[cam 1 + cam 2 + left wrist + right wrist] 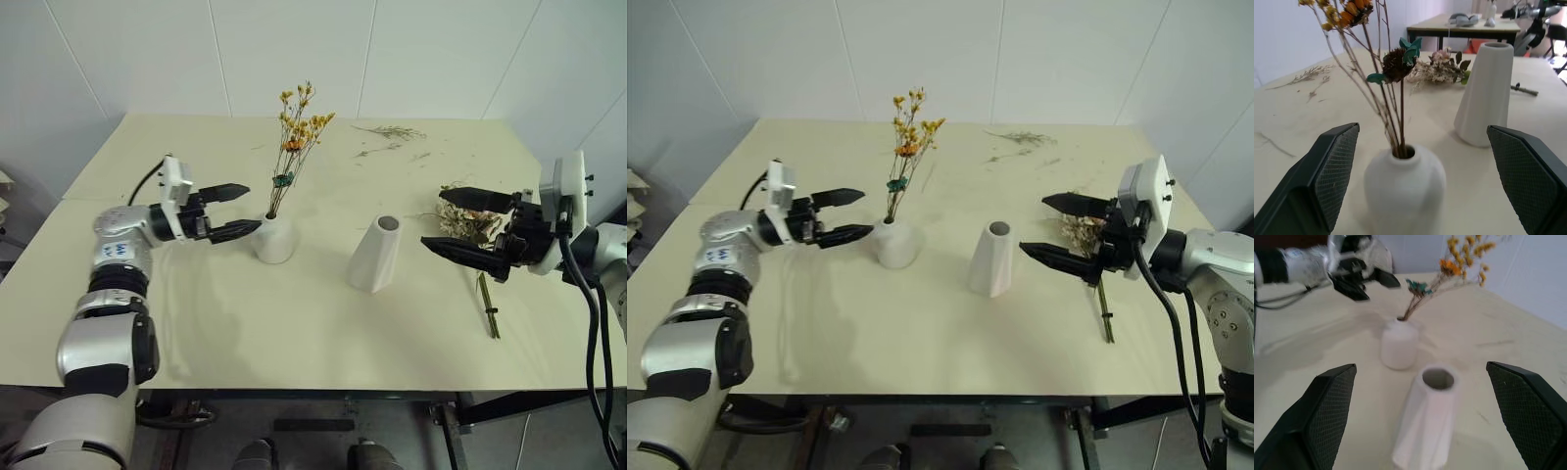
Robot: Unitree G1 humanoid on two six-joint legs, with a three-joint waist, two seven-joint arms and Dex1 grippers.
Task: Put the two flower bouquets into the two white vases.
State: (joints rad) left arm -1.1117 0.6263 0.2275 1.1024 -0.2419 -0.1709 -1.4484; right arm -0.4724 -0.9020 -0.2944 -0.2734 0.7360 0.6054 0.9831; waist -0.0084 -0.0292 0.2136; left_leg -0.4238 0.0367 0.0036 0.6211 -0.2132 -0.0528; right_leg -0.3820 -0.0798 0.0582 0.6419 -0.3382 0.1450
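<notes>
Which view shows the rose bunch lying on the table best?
The left wrist view: the rose bunch lies partly behind the tall vase, with blooms and leaves visible. In both eye views the right pincer partly covers it, leaving the stems and some blooms visible.

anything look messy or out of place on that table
Yes: loose dried twigs lie scattered near the table's far edge. The fuller bouquet lies flat on the table on the right, not in a vase, and the tall cone vase stands empty. The yellow sprig bunch sits in the round vase.
</notes>
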